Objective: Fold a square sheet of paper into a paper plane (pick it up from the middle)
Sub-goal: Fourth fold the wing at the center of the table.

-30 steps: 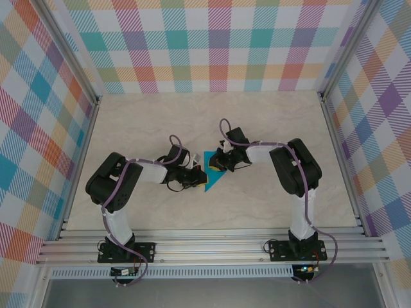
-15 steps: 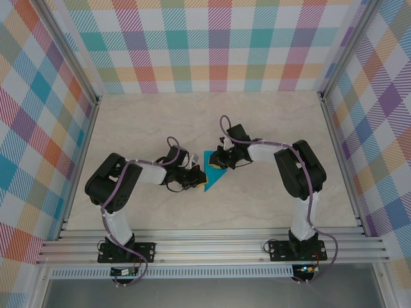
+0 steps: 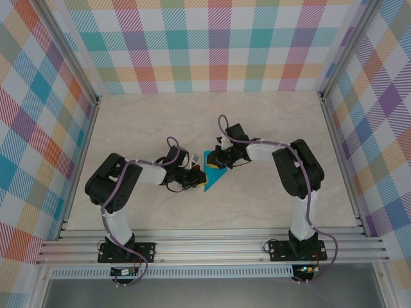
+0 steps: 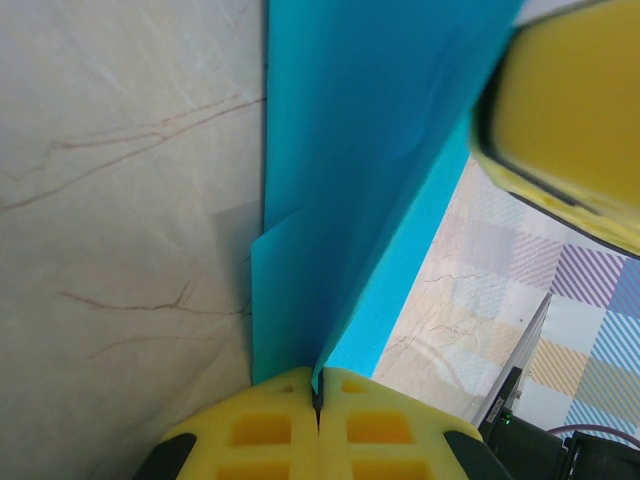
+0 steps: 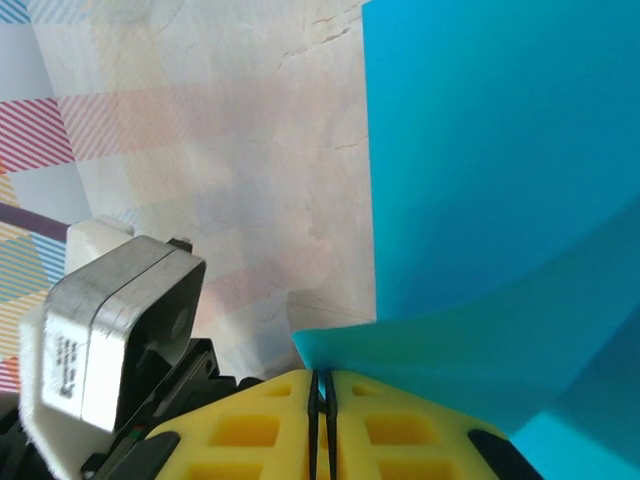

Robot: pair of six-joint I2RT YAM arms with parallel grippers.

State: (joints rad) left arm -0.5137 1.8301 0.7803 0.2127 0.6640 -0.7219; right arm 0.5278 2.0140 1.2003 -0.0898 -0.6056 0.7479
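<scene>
Mid-fold: left gripper (image 4: pixel 318 392) clamps the paper (image 3: pixel 212 178) at its left edge, right gripper (image 5: pixel 320 390) is at a raised flap. Next, probably carry it over and crease.

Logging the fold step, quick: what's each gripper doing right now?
Left gripper: closed, pinching the teal paper.
Right gripper: slightly open, at the teal paper too.

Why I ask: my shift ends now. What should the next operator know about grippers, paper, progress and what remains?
Left gripper: shut on the paper at its edge.
Right gripper: slightly open at a raised flap of it.
Paper: on the table, between the two arms, folded to a triangle.
Done: the first folds, it seems.
Left: the remaining folds; no dart shape yet.
</scene>
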